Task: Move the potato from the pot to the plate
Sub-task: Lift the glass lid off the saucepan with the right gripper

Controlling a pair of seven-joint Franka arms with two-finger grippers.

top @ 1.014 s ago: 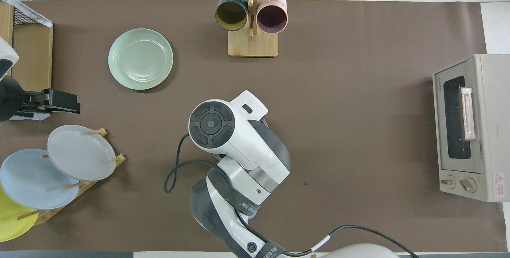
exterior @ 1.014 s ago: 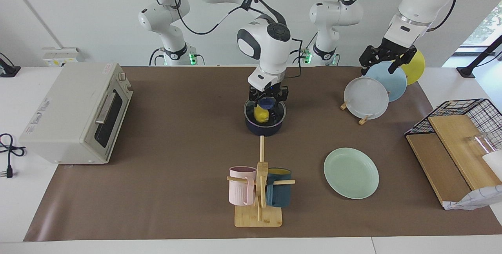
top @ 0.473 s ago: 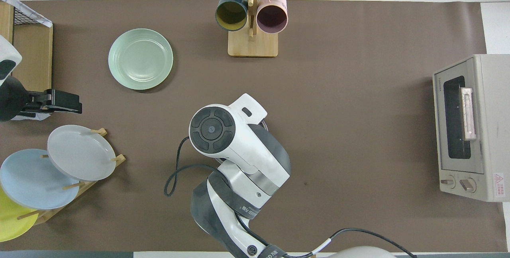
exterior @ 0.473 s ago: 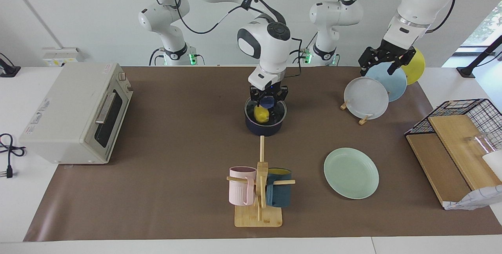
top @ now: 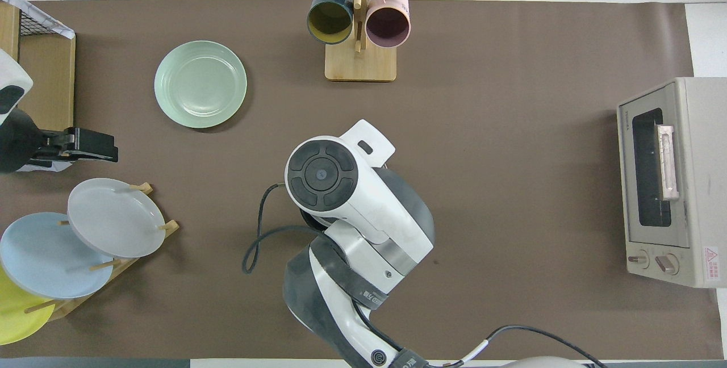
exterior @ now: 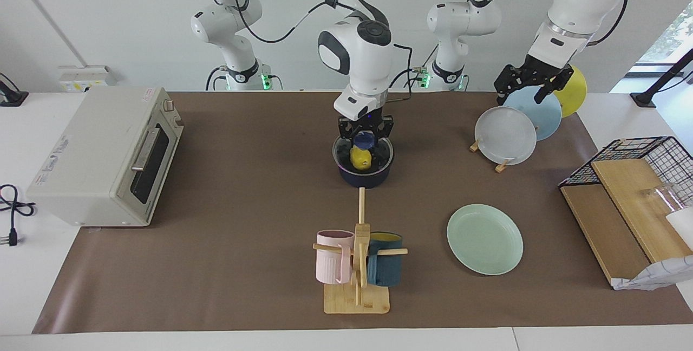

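Note:
The yellow potato (exterior: 360,158) shows inside the rim of the dark navy pot (exterior: 364,177), which stands mid-table, nearer to the robots than the mug tree. My right gripper (exterior: 364,142) hangs straight down over the pot, directly above the potato. The mint-green plate (exterior: 484,238) lies flat and bare toward the left arm's end, farther from the robots than the pot; it also shows in the overhead view (top: 200,84). In the overhead view my right arm (top: 324,175) hides pot and potato. My left gripper (exterior: 533,88) waits open and empty beside the plate rack, also in the overhead view (top: 111,155).
A mug tree (exterior: 358,264) with a pink and a dark blue mug stands farther from the robots than the pot. A rack with grey-white (exterior: 505,135), light blue and yellow plates is at the left arm's end. A toaster oven (exterior: 103,156) is at the right arm's end. A wire basket on boards (exterior: 633,177) is there too.
My right arm's hand has risen a little and shifted slightly away from the robots, staying over the pot. The potato still shows within the pot's rim. The left gripper stayed still.

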